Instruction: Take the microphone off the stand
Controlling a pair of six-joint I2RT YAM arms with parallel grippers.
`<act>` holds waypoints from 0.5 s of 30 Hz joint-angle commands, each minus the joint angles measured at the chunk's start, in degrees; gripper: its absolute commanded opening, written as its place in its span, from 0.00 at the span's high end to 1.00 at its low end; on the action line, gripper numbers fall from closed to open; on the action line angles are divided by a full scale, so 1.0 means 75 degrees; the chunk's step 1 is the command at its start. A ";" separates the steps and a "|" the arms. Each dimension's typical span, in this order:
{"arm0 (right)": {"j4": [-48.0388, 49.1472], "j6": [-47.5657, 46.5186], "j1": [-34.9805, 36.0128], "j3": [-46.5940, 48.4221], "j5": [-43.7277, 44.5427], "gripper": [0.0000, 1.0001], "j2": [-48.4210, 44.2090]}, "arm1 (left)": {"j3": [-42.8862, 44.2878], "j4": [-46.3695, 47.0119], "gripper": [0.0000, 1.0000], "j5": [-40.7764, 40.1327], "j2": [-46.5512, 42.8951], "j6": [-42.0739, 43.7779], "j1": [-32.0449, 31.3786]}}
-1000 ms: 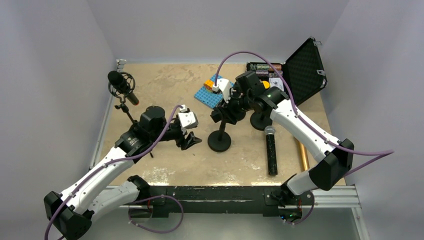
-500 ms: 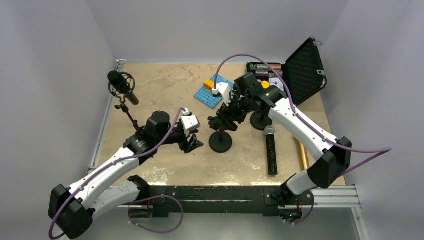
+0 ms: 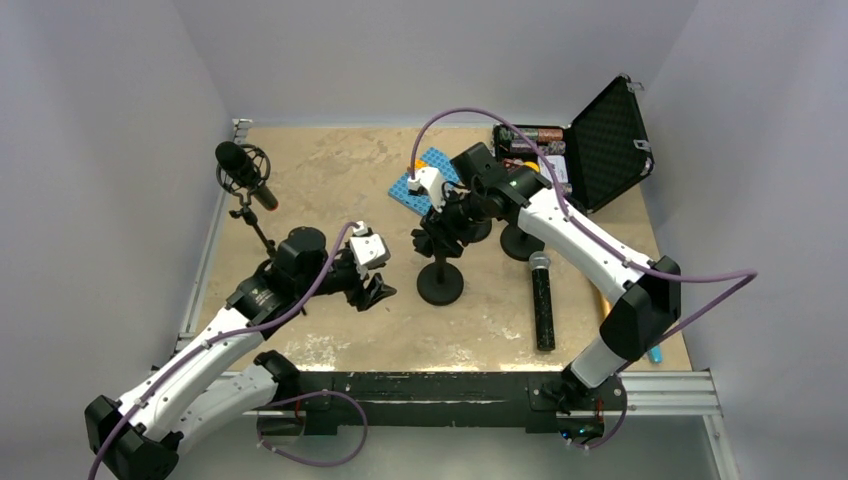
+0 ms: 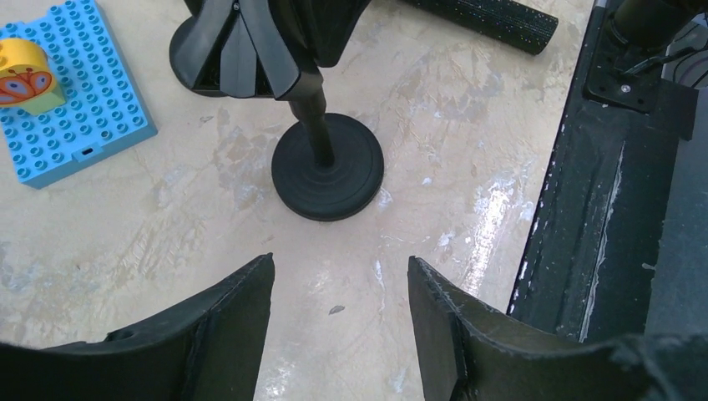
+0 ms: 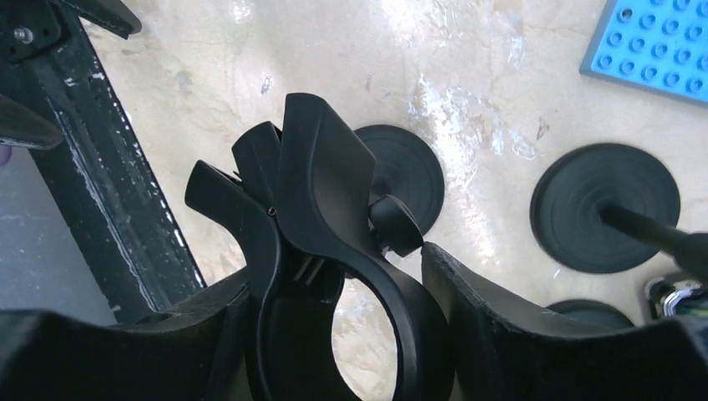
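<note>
Three pale grey walls [image 3: 430,50] box in a beige, marble-patterned worktop [image 3: 330,170] whose surface shows glossy patches in the wrist views. A black metal rail [image 3: 420,385] runs along its near edge.

At the far left, a black studio microphone in a ring-shaped shock mount [image 3: 243,170] stands on a thin tripod. The left gripper [image 3: 378,292] hangs well above bare worktop, its jaws apart and holding nothing. It points towards the black stand with a round weighted base [image 3: 440,285] just to its right.

That stand is upright, and the black plastic clip [image 5: 326,209] at its top is empty. The right gripper [image 3: 432,240] is at this clip. Its jaws sit on either side of the clip and appear to be pressed against it, though the close wrist view leaves the contact a little unsure.

Behind the stand lies a blue studded building plate [image 4: 75,100] carrying a yellow block [image 4: 25,71]. To the right of the stand is a second round black base [image 3: 520,242].

The black handheld microphone with a silver band [image 3: 542,300] lies flat on the worktop right of the stand, apart from it, roughly front to back. An open black case with a foam-lined lid [image 3: 605,140] stands at the far right corner.
</note>
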 commanded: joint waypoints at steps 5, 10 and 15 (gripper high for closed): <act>0.0642 -0.0004 0.0026 0.0702 0.0668 0.75 0.0334 | 0.0668 -0.0640 0.37 -0.0144 -0.0133 0.0612 0.0037; 0.1151 -0.0200 -0.0017 0.1030 0.1833 0.76 0.0511 | 0.0940 -0.1021 0.37 -0.0121 -0.0237 0.1000 0.0032; 0.1193 -0.0259 -0.0174 0.1536 0.1876 0.72 0.0918 | 0.1137 -0.1399 0.37 -0.0054 -0.0470 0.1264 0.0040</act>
